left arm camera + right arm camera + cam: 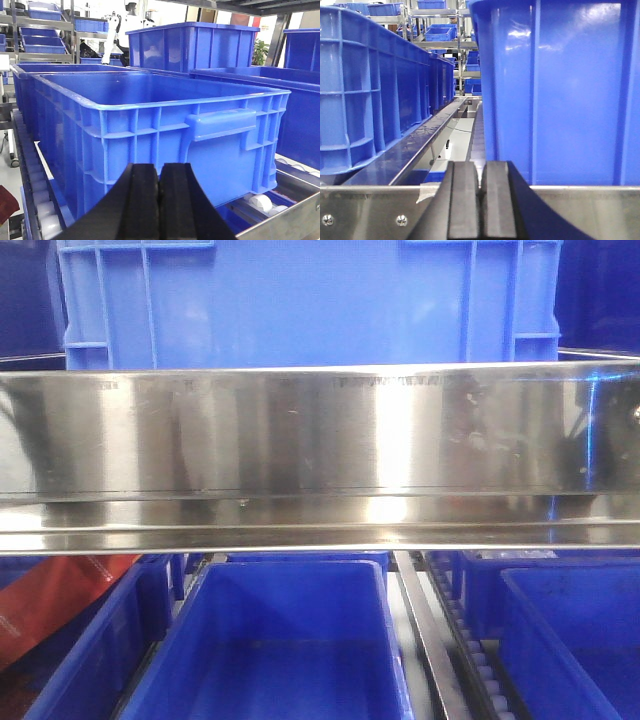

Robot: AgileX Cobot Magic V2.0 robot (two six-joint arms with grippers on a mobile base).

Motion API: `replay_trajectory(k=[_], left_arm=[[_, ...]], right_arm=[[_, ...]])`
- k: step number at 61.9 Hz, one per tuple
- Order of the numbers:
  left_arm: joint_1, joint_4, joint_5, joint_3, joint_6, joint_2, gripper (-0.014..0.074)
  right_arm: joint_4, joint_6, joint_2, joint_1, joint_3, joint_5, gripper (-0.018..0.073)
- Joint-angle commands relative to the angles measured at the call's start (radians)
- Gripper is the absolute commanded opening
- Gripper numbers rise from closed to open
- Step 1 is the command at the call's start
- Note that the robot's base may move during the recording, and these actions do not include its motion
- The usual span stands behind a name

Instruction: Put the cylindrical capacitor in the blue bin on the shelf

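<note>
both grippers are sitting fully closed with nothing between the black pads: the left gripper (159, 200) is facing a blue bin (150, 135) on the shelf rollers, and the right gripper (481, 200) is facing the steel rail (580, 212) beside another bin. the capacitor is not showing in any view, so the robot is probably needing to find it first, then open one gripper wide before closing in on it.

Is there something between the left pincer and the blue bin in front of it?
Nothing visible. The left pincer, jaws together, faces the blue bin with open space between. The capacitor shows in no view, so its own path cannot be judged.
</note>
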Motion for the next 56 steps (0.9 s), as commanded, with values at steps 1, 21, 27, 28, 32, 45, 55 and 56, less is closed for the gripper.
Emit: replay_trajectory(k=[1, 21, 27, 28, 32, 45, 55, 56], left_arm=[[-0.007, 0.0, -0.019, 0.0, -0.002, -0.004, -0.0111], [-0.007, 0.0, -0.019, 0.0, -0.002, -0.004, -0.0111], [0.008, 0.05, -0.019, 0.004, 0.002, -0.009, -0.0111], [0.014, 0.053, -0.019, 0.005, 0.002, -0.011, -0.0111], [0.038, 0.067, -0.008, 0.017, 0.002, -0.027, -0.0111], [0.232, 0.123, -0.001, 0.137, 0.002, -0.168, -0.0111], [0.385, 0.119, 0.005, 0.242, 0.002, -0.304, -0.0111], [0.396, 0.117, 0.005, 0.251, 0.002, -0.315, -0.0111]], right_arm=[[-0.011, -0.005, -0.004, -0.006, 0.002, -0.02, -0.0162], [-0.011, -0.005, -0.004, -0.006, 0.002, -0.02, -0.0162], [-0.011, -0.005, -0.004, -0.006, 0.002, -0.02, -0.0162], [-0.011, -0.005, -0.004, -0.006, 0.002, -0.02, -0.0162], [-0.011, -0.005, -0.004, -0.006, 0.002, -0.02, -0.0162], [-0.011, -0.005, -0.004, -0.006, 0.002, -0.02, -0.0162], [-0.011, -0.005, -0.004, -0.006, 0.002, -0.02, -0.0162], [-0.011, -0.005, -0.004, -0.006, 0.002, -0.02, -0.0162]])
